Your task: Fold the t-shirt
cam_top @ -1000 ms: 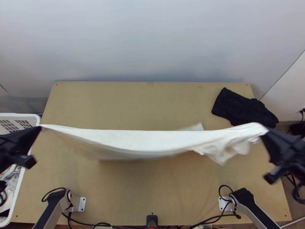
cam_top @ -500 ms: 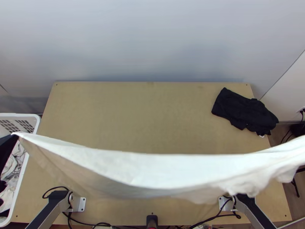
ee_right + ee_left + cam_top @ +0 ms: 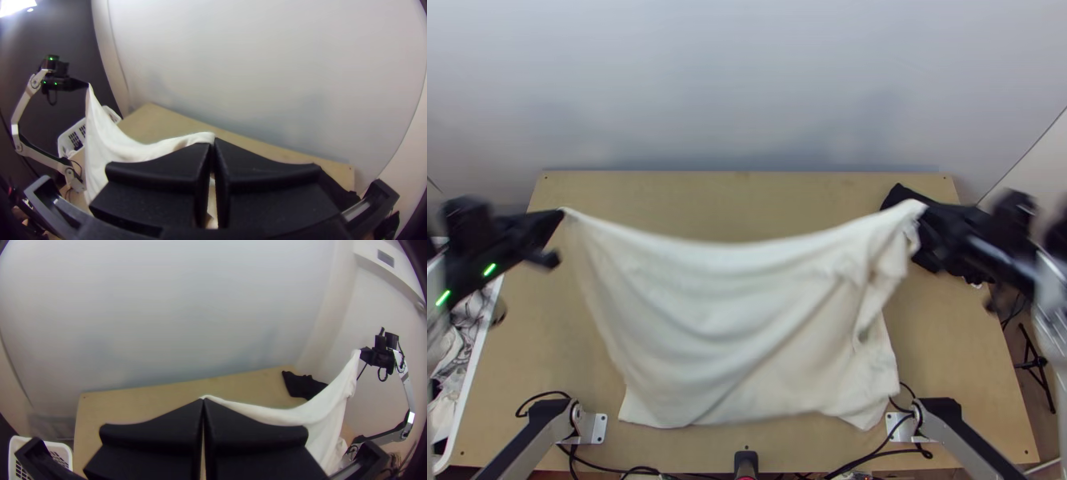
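Holding crumpled cloths [image 3: 469, 320], the basket [image 3: 469, 384] stands left of the t-shirt [image 3: 723, 320].

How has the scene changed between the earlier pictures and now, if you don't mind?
The left hand and right hand have moved closer together and away from the arms' bases. Between them, the white t-shirt has gone from stretched to draping in loose folds toward the bases. Both hands still grip its top edge. The black cloth and basket stayed put.
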